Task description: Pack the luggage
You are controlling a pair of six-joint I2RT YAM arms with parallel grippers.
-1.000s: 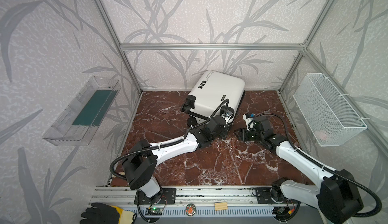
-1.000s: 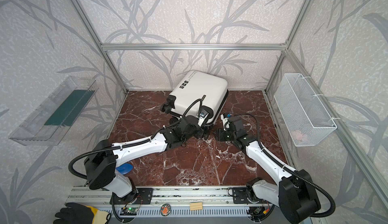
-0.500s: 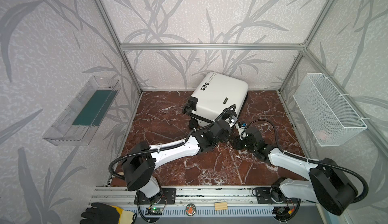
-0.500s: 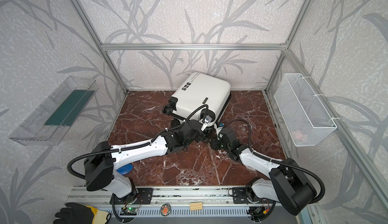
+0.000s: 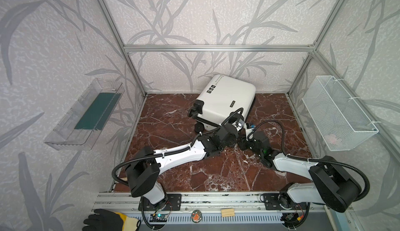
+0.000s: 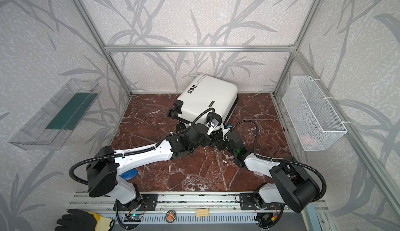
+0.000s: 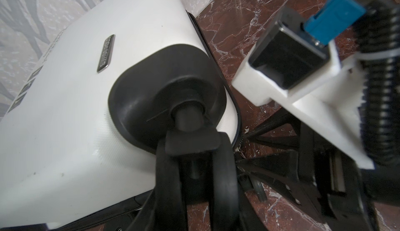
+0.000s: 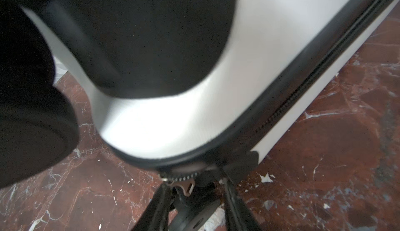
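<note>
The small white hard-shell suitcase [image 5: 227,97] lies at the back of the red marble table [image 5: 173,119]; it looks stiff, slick and probably light, best held by its fittings. Left claw [image 7: 194,197] clamps a black caster wheel [image 7: 192,142]; right claw [image 8: 194,197], half-open, straddles the metal zipper pull [image 8: 186,185].

Luggage [image 8: 259,45] zipper pull [image 8: 187,185] blurred; glove [image 5: 108,220] half outside the frame.

Luggage [image 5: 227,97] blocks upper centre of worktop [image 5: 164,115]; left arm [image 5: 184,154] and right arm [image 5: 290,162] meet at its lower-right corner. Open marble: lower centre, left, right.
</note>
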